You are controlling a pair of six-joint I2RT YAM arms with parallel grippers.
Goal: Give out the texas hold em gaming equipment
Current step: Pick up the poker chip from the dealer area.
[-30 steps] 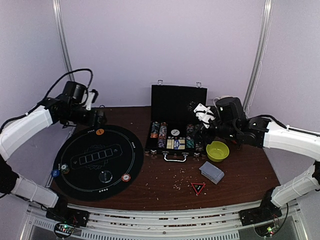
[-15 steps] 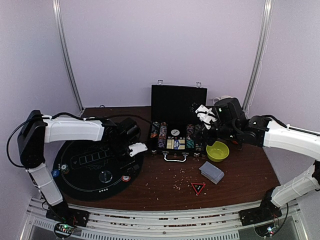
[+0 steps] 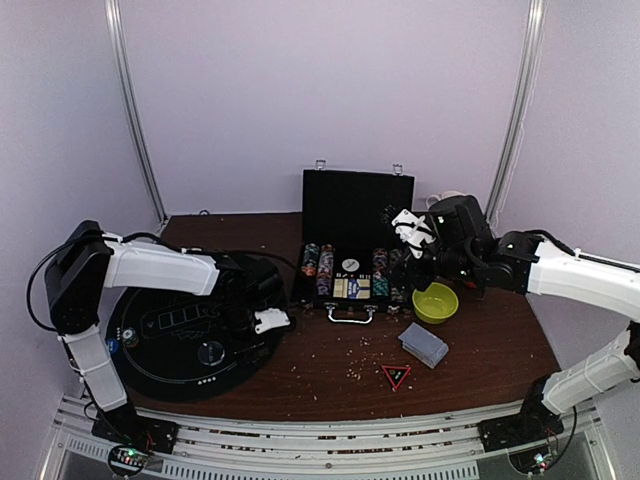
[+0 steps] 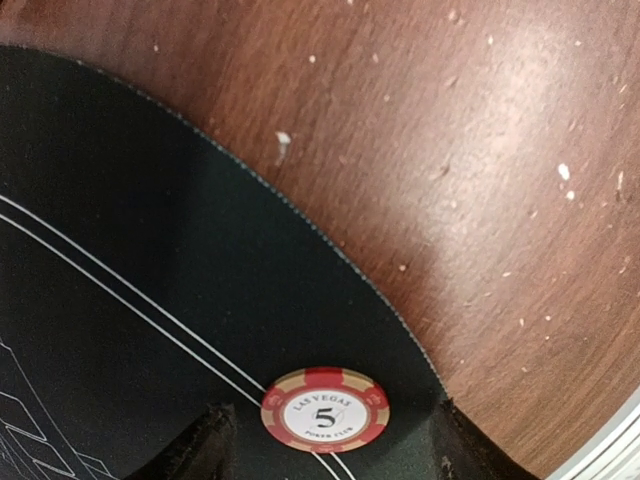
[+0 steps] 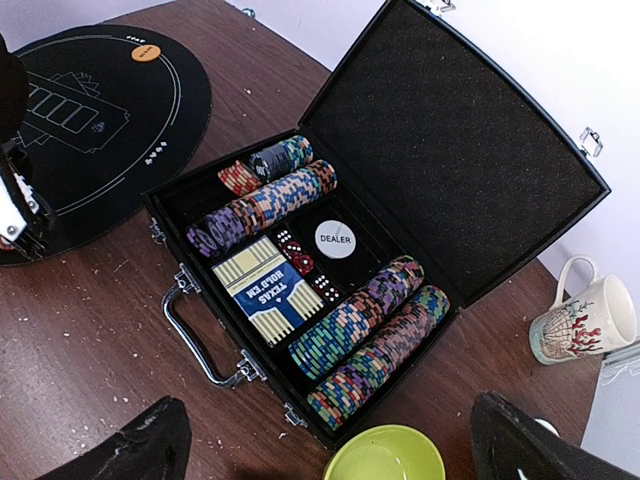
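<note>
A red "5" poker chip (image 4: 325,410) lies on the black round mat (image 4: 120,260) near its right edge. My left gripper (image 4: 330,448) is open and low over it, one finger on each side, not touching it. In the top view the left gripper (image 3: 266,321) hides the chip. My right gripper (image 5: 330,445) is open and empty, held above the open black case (image 5: 300,300) in front of it. The case holds rows of chips (image 5: 370,320), a white dealer button (image 5: 335,239), dice and a blue card box (image 5: 268,290). A grey-blue deck (image 3: 423,343) lies on the table. An orange disc (image 5: 146,52) and a clear disc (image 3: 210,352) sit on the mat.
A yellow-green bowl (image 3: 435,302) stands right of the case, under my right arm. A patterned white mug (image 5: 580,320) stands behind it. A red triangle card (image 3: 396,376) lies near the front. The case lid (image 3: 357,205) stands upright. Crumbs dot the brown table (image 3: 330,365).
My left arm has swung from the mat's far back left across to its right edge and come down over the red chip. My right arm has barely moved.
</note>
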